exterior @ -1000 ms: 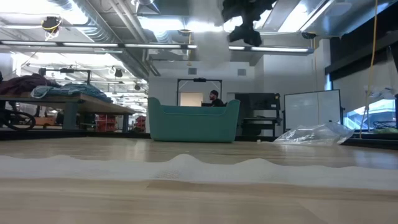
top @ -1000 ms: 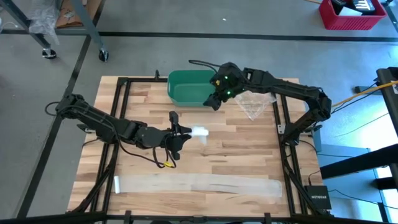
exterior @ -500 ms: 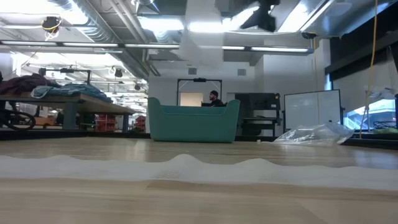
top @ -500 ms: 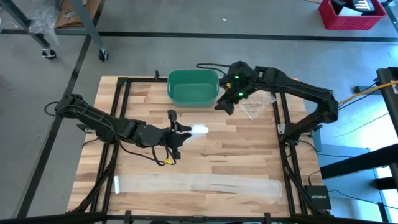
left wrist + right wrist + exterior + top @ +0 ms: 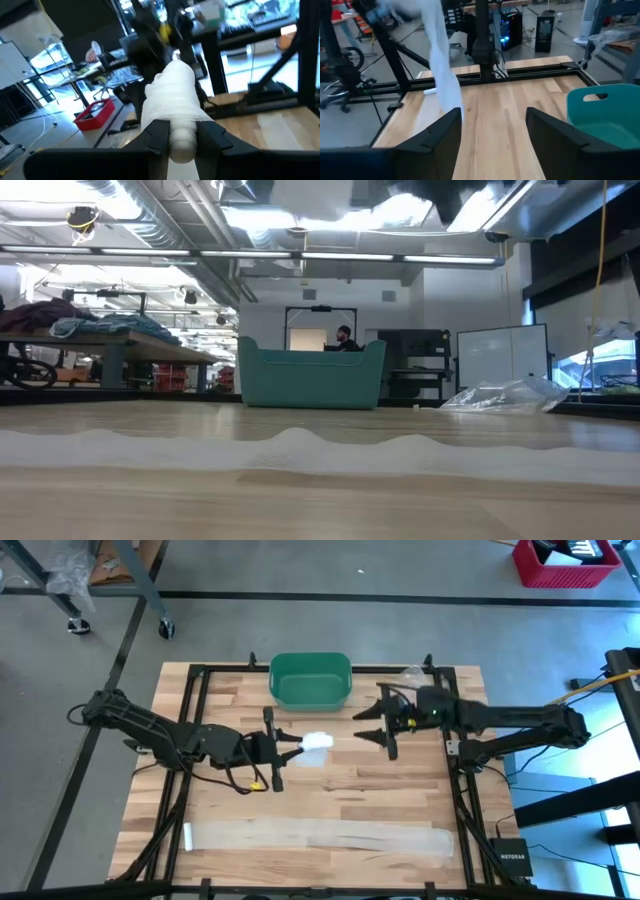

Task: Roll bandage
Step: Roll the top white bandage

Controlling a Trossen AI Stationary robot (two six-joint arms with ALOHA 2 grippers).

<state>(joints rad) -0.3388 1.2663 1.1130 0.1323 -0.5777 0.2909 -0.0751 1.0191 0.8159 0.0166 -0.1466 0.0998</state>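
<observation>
A white bandage roll (image 5: 316,742) hangs high over the table's middle, with my left gripper (image 5: 290,745) shut on it. In the left wrist view the roll (image 5: 172,97) sticks out past the fingers. A loose tail of bandage (image 5: 442,70) hangs from it. A long flat strip of bandage (image 5: 320,837) lies along the table's near edge, wavy in the low view (image 5: 300,445). My right gripper (image 5: 372,728) stands open to the right of the roll, pointing level at it with nothing between its fingers (image 5: 440,142). My left gripper pinches the roll's near end (image 5: 182,142) between its two fingers (image 5: 156,136). The fingers lie level and come from the table's left. The roll juts out beyond the fingertips, lifted clear of the table, and its loose tail hangs slack below.
A green bin (image 5: 310,680) stands at the far middle of the table, also seen in the low view (image 5: 310,375). A clear plastic bag (image 5: 412,674) lies to the bin's right, partly under the right arm. Bare wood lies between the roll and the flat strip.
My right gripper has swung away from the bin, toward the table's right and near side, and has turned level to point at the roll. My left gripper has risen a little and rolled about its own axis, taking the roll and its hanging tail up with it.
</observation>
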